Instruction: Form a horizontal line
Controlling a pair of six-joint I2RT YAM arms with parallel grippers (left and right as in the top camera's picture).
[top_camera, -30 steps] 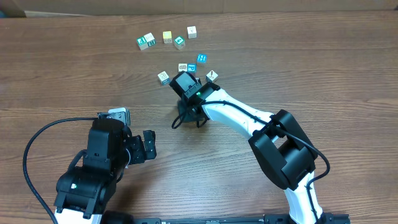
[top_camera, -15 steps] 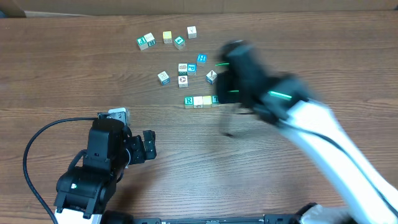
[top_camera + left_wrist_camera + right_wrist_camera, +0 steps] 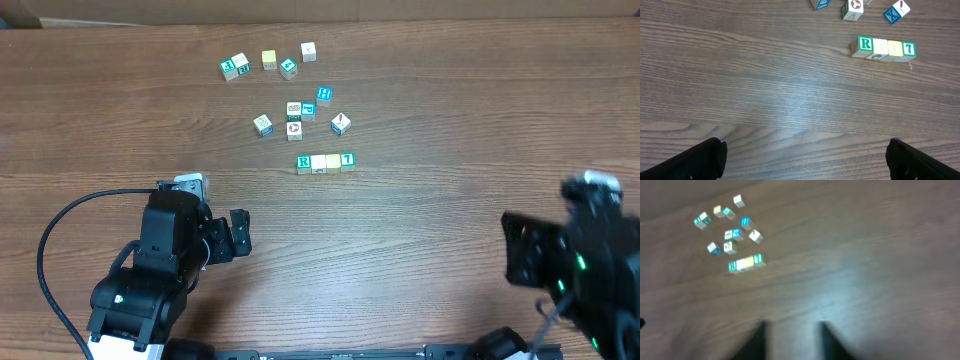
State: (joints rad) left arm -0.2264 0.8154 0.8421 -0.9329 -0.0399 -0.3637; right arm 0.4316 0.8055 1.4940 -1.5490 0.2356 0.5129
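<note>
Four small cubes stand touching in a left-to-right row in the middle of the table: green "R", plain whitish, plain yellow, green "7". The left wrist view shows the row too: "R", whitish, yellow, "7". In the blurred right wrist view the row is far off. My left gripper is open and empty, near and left of the row. My right gripper is open and empty at the near right, far from the cubes.
A blue "H" cube and a white cube with a red mark lie just behind the row. Other loose cubes sit beside them, one at the left. Several more lie along the back.
My right arm has swung away from the cubes to the near right corner. The row of four cubes, hidden under it before, now stands uncovered. My left arm has not moved.
</note>
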